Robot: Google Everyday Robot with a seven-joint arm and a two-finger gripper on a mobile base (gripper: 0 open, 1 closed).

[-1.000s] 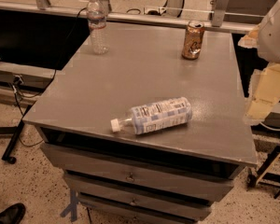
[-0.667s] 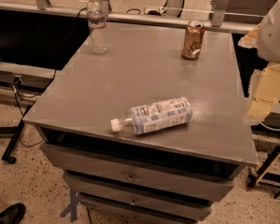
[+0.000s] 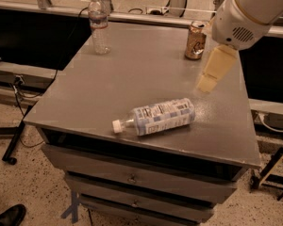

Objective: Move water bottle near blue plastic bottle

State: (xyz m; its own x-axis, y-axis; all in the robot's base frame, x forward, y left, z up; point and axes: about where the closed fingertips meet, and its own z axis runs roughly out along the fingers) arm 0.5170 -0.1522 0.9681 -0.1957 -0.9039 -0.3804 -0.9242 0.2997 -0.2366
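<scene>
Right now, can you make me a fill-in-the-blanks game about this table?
1. The water bottle stands ____ at a far corner.
2. The blue plastic bottle lies on its ____.
3. The claw hovers above the ____, near the can.
Missing words: upright; side; table.

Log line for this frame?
claw over grey table right side | slim clear water bottle upright back-left | blue-labelled plastic bottle lying near front edge

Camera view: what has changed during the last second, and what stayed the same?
The gripper moved in from beyond the right edge of the table and now hangs over it, near the drink can. The water bottle stays upright at the far corner; the blue plastic bottle stays lying near the front edge.
</scene>
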